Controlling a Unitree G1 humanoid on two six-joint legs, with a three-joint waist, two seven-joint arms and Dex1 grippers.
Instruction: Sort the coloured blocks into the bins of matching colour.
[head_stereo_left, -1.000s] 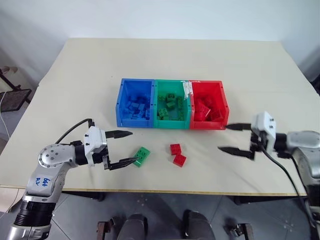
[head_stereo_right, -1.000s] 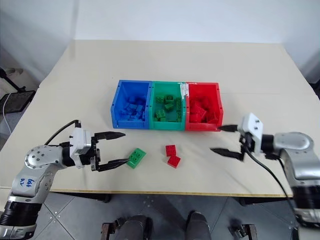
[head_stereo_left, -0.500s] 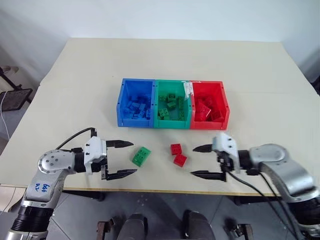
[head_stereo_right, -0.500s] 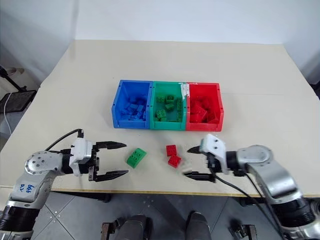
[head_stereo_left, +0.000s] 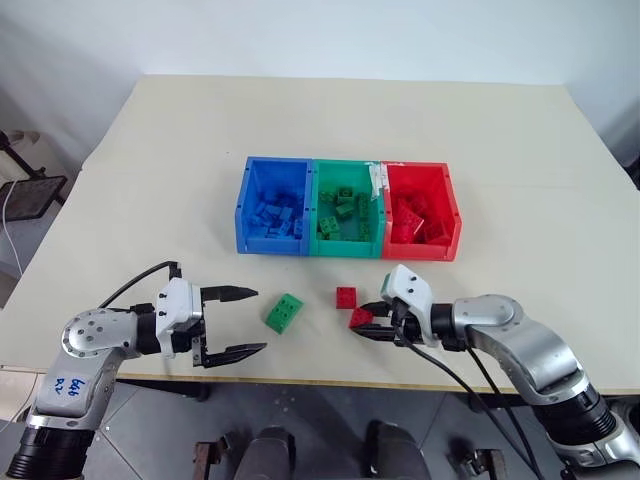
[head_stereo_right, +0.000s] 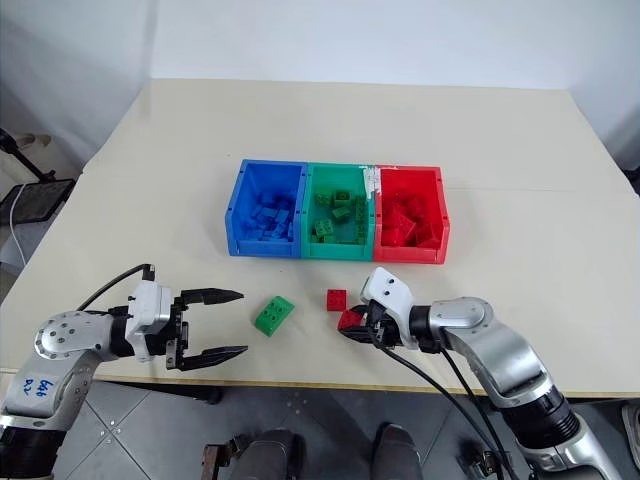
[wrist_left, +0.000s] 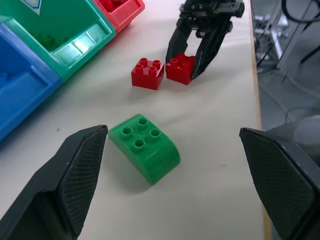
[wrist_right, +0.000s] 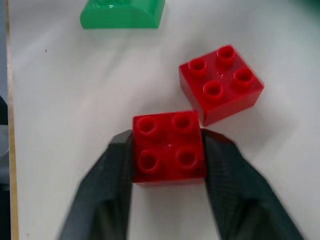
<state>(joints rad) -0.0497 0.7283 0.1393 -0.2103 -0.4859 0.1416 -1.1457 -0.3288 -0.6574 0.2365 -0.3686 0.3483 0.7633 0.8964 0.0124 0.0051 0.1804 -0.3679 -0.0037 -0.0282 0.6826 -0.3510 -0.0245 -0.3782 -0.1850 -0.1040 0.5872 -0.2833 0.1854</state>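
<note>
Three joined bins stand mid-table: blue (head_stereo_left: 272, 246), green (head_stereo_left: 345, 248) and red (head_stereo_left: 420, 250), each holding several blocks of its own colour. In front of them lie a green block (head_stereo_left: 283, 312) and a square red block (head_stereo_left: 347, 297). Right beside that one, a second square red block (wrist_right: 169, 148) rests on the table with my right gripper (head_stereo_left: 362, 320) shut on its two sides. My left gripper (head_stereo_left: 262, 320) is open just left of the green block, not touching it.
A white label (head_stereo_left: 376, 180) sits on the wall between the green and red bins. The beige table (head_stereo_left: 300, 120) extends well behind the bins. Its front edge runs just below both grippers. A dark stand (head_stereo_left: 25, 190) is on the floor at left.
My right gripper swung left from the table's right side to the nearer red block and shut on it. My left gripper drew back slightly from the green block and stayed open.
</note>
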